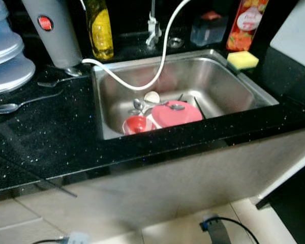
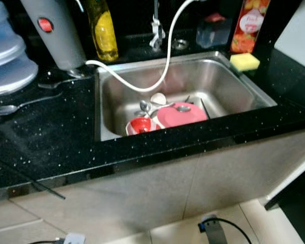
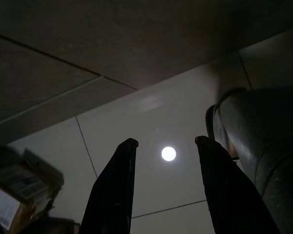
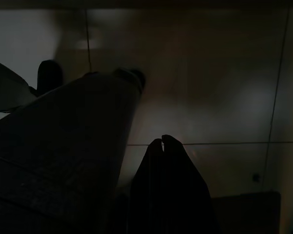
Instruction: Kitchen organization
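A: 2 tools hang idle over floor tiles: the left tool (image 3: 163,187) with fingers apart, the right tool (image 4: 162,141) with fingertips together.

B: Any labels?

A: The orange carton (image 1: 248,23) behind the sink (image 1: 229,89) has print too blurred to read.

B: The dishes?

A: In the sink: a pink plate (image 1: 177,113), a red bowl (image 1: 138,124), spoons (image 1: 139,105). A white hose (image 1: 160,66) loops in. A yellow sponge (image 1: 242,59) sits at the sink's rim, a yellow bottle (image 1: 99,28) behind, another spoon (image 1: 20,104) on the black speckled tabletop (image 1: 51,137) left of it.

Floor and cabinet below the sink
Pale tiled floor (image 1: 20,218) under the beige cabinet front (image 1: 157,188); black cable (image 1: 239,226) on the right gripper; cardboard box (image 3: 12,204) on the floor, dim.
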Controlling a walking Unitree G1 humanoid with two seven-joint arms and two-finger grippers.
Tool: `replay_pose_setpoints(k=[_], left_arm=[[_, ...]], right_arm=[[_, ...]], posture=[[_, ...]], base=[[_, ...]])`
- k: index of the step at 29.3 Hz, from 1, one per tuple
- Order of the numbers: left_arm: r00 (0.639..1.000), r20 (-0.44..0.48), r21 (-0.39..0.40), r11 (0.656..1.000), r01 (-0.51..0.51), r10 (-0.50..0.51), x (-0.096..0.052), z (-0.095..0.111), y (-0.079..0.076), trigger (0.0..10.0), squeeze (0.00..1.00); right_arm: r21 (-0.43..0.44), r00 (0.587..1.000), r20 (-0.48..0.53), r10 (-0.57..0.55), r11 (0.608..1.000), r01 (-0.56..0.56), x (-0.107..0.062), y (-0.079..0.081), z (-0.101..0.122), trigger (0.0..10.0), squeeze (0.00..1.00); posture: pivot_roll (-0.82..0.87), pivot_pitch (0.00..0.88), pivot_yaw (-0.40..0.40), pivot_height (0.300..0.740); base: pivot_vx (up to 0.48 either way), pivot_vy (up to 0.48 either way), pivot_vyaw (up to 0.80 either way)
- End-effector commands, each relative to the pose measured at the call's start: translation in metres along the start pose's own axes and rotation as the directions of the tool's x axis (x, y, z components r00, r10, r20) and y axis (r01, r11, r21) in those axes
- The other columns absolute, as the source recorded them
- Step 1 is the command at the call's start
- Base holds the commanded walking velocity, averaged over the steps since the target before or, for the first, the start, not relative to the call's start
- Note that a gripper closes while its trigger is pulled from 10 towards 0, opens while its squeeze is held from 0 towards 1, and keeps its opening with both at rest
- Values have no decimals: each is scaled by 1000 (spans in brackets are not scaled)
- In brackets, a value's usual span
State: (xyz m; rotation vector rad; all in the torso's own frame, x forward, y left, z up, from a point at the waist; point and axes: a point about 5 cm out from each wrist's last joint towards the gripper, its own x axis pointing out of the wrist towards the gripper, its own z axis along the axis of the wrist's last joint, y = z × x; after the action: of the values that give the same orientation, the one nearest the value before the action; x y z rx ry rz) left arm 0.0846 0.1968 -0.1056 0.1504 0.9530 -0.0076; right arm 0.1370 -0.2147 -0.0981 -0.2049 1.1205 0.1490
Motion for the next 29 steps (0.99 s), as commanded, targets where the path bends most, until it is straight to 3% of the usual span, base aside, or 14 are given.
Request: replay_pose_setpoints(k=[1,27,29], left_arm=[[1000,-6,3,1000,-2,2,-1,-3,1,10000,0],[1000,-4,13,1000,1,-1,0,-1,2,10000,0],[1000,-2,14,1000,4,-4,0,0,1,10000,0]], right_arm=[[5,1000,-22,11,1000,-11,0,4,-5,10000,0],[-5,1000,-17,15,1000,-15,1,5,-3,10000,0],[-6,1000,-17,15,1000,-15,1,5,-2,10000,0]], posture=[[10,0,25,740],[14,0,25,740],[14,0,23,740]], base=[[0,0,0],[0,0,0],[0,-454,0]])
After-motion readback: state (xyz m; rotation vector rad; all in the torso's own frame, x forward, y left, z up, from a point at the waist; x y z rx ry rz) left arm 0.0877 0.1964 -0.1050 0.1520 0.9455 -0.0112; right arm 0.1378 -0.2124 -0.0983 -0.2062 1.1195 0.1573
